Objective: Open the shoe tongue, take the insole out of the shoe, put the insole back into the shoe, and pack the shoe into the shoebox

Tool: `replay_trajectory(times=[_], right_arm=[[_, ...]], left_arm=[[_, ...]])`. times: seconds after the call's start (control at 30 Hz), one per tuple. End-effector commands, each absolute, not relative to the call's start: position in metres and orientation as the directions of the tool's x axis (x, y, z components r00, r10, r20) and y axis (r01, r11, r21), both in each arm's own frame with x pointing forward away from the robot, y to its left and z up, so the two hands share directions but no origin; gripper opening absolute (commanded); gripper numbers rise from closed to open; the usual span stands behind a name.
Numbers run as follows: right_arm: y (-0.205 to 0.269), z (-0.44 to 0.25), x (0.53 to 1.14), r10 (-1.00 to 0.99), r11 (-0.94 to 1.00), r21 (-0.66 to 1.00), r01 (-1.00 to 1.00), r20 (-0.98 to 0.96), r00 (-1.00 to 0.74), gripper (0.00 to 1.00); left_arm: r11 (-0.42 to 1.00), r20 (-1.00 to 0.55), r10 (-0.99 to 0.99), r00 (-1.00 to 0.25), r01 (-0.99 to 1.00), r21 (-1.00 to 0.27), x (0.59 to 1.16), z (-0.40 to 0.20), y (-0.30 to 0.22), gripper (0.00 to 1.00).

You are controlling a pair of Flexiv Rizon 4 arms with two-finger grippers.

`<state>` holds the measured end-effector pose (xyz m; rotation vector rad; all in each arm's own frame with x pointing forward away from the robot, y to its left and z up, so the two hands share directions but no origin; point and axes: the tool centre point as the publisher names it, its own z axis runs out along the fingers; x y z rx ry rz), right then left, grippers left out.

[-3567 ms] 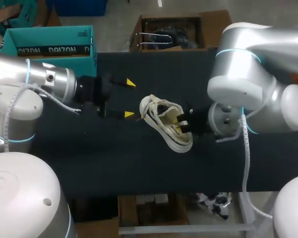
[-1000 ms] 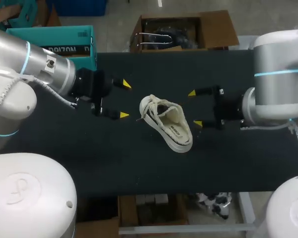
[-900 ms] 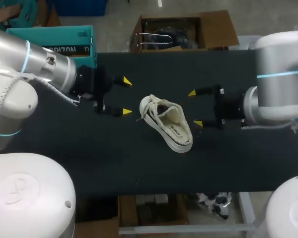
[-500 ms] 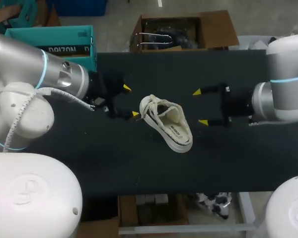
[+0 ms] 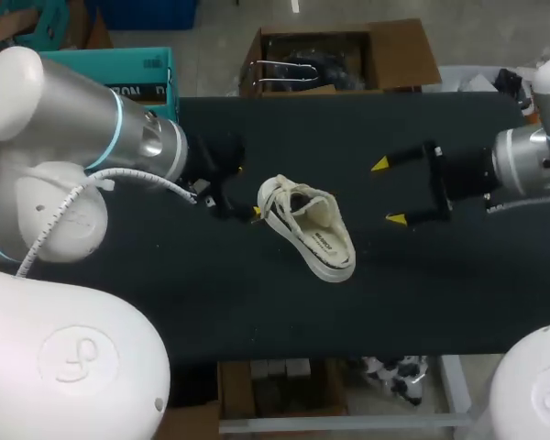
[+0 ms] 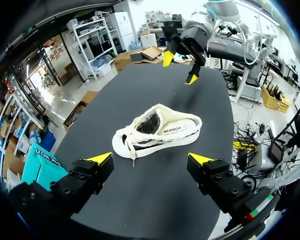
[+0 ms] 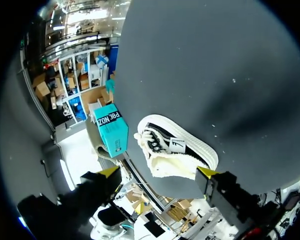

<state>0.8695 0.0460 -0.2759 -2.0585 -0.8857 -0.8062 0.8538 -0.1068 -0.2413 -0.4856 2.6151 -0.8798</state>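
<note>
the shoe (image 5: 310, 225) lies on the dark desk (image 5: 257, 312) between the two sets of jaws. it is tipped partly onto its side with the opening upward. the toe end and its loose laces (image 5: 273, 197) point toward the left jaws, the heel toward the right jaws. neither arm holds it. it rests on the desk alone, a pose that seems meant to leave the mouth of the shoe reachable from above.

the left jaws are spread wide and empty. in the left wrist view the shoe (image 6: 157, 132) sits just ahead of them, centred on the gap between the yellow tips (image 6: 100, 158), so the lace end is lined up for a grasp. from above, one tip (image 5: 254, 212) is just beside the toe; i cannot tell whether it touches. my guess is that this arm is placed to pin or pinch the front of the shoe while the tongue is worked.

the right jaws are spread too and hold nothing, their tips (image 5: 380, 164) well apart from the heel. in the right wrist view the shoe (image 7: 175, 150) lies ahead of them with its cream lining showing. as i read it, standing off like this keeps them out of the other arm's way.

the insole can't be told apart from the lining, so whether it is in place is unclear. the teal shoebox (image 5: 137, 69) stands behind the left jaws at the desk's far edge, well apart from the shoe. packing is not yet done.
</note>
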Motion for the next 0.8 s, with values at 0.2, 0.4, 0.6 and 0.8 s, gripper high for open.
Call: replay_trajectory(times=[0.2,0.4,0.6,0.8], right_arm=[[0.043,-0.275,0.872,0.323,-0.377,-0.445,0.812,0.759,0.566,1.0],[0.021,-0.263,0.867,0.393,-0.348,-0.31,0.885,0.808,0.438,1.0],[0.009,-0.252,0.864,0.501,-0.304,-0.179,0.936,0.806,0.316,1.0],[0.006,-0.243,0.862,0.571,-0.291,-0.15,0.945,0.765,0.297,1.0]], left_arm=[[0.787,-0.209,-0.454,-0.866,-0.28,-0.549,0.852,-0.244,-0.118,1.0],[0.668,-0.047,-0.686,-0.726,-0.604,-0.435,0.859,-0.258,-0.136,1.0],[0.548,0.01,-0.822,-0.57,-0.794,-0.263,0.857,-0.273,-0.146,1.0],[0.545,0.017,-0.824,-0.566,-0.801,-0.246,0.856,-0.274,-0.147,1.0]])
